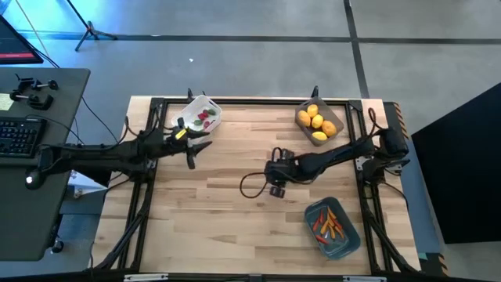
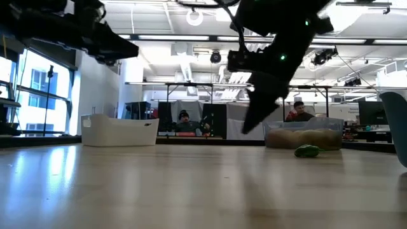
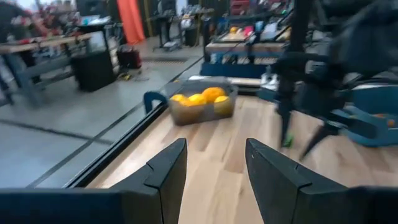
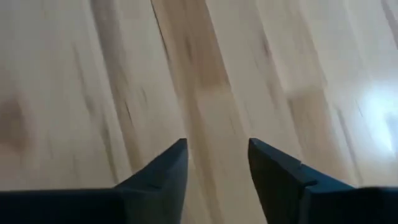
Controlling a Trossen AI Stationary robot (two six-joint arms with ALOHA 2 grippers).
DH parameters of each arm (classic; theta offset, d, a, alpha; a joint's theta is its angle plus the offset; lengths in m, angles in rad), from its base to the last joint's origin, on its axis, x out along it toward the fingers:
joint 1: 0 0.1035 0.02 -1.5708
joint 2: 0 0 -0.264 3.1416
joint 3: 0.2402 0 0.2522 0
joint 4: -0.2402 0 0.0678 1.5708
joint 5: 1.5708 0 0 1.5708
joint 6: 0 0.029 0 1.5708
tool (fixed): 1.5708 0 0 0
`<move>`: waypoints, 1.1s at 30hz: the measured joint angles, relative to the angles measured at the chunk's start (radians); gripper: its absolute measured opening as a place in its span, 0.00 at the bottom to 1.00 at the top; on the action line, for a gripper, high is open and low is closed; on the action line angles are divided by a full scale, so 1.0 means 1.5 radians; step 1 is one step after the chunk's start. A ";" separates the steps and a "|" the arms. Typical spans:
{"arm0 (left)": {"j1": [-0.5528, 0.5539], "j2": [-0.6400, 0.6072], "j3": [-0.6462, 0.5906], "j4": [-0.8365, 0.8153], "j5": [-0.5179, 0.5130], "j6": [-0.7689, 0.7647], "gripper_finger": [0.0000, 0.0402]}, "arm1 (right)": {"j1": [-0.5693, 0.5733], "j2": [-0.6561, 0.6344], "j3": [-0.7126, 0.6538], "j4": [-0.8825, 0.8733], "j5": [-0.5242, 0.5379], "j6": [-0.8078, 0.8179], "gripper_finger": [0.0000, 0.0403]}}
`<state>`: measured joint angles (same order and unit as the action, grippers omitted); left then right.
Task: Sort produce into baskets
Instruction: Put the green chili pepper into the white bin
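Observation:
The white basket (image 1: 202,116) at the far left holds small red and green pieces. The translucent grey basket (image 1: 319,121) at the far right holds yellow fruits (image 3: 200,98). The blue-teal basket (image 1: 332,227) at the near right holds thin orange pieces. One small green piece (image 2: 307,151) lies on the table near my right gripper; it also shows in the left wrist view (image 3: 286,142). My right gripper (image 1: 275,174) is open at mid-table, pointing down over bare wood (image 4: 214,155). My left gripper (image 1: 197,147) is open and empty beside the white basket, pointing toward the table's right.
The arms' black frame runs along the table's edges (image 1: 258,102). A black cable (image 1: 252,186) on my right arm curls above the table by the gripper. Bare wood lies across the table's near left (image 1: 211,227). People sit in the room beyond (image 2: 184,121).

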<state>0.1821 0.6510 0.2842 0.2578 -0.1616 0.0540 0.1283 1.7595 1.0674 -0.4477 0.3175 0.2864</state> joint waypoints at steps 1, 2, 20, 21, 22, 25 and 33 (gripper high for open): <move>-0.008 -0.007 -0.010 0.012 0.000 0.001 0.38 | -0.002 0.000 0.017 -0.055 -0.003 0.006 0.41; -0.015 -0.014 -0.023 0.029 0.002 0.002 0.38 | -0.005 -0.001 0.028 -0.099 -0.003 0.007 0.42; -0.037 -0.138 -0.094 0.077 0.060 0.002 0.38 | -0.060 0.004 0.029 -0.302 -0.169 -0.058 0.44; -0.037 -0.142 -0.094 0.072 0.065 0.002 0.38 | -0.060 0.007 0.029 -0.307 -0.173 -0.058 0.44; -0.037 -0.146 -0.095 0.065 0.066 0.002 0.38 | -0.060 0.010 0.029 -0.310 -0.175 -0.058 0.44; -0.037 -0.155 -0.095 0.056 0.067 0.001 0.38 | -0.060 0.019 0.028 -0.328 -0.176 -0.062 0.44; -0.037 -0.158 -0.150 0.147 0.047 -0.012 0.38 | -0.060 0.023 0.028 -0.326 -0.160 -0.064 0.44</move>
<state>0.1270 0.4133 0.0596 0.4782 -0.0907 0.0366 0.0387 1.7935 1.1095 -0.9360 0.0780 0.1905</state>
